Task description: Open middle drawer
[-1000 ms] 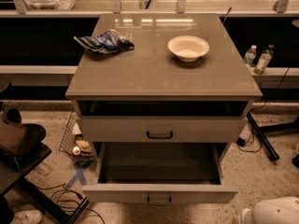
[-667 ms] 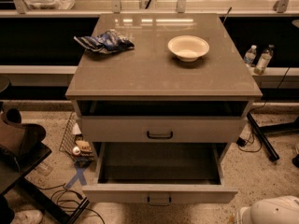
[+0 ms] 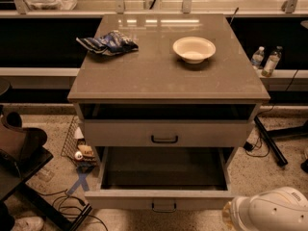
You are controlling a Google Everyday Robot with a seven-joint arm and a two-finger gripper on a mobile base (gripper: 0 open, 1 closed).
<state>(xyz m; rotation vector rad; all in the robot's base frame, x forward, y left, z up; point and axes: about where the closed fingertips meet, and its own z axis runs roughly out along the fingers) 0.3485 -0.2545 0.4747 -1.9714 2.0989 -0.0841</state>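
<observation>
Pincer at bottom right; middle drawer (image 3: pixel 163 174) open.

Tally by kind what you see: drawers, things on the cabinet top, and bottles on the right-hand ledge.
Drawers with black bar handles: 2, the pulled-out grey-beige middle drawer and the shut drawer above it
White round bowls: 1
Crumpled blue striped bags: 1
Clear plastic bottles: 2
Total: 6
The gripper is in view; its amber fingertips show on the white rounded robot part bottom right.

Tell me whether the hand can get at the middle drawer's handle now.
Likely yes. The middle drawer is pulled out, its handle bare at the front; the hand is in view, on the white robot part beside it.
</observation>
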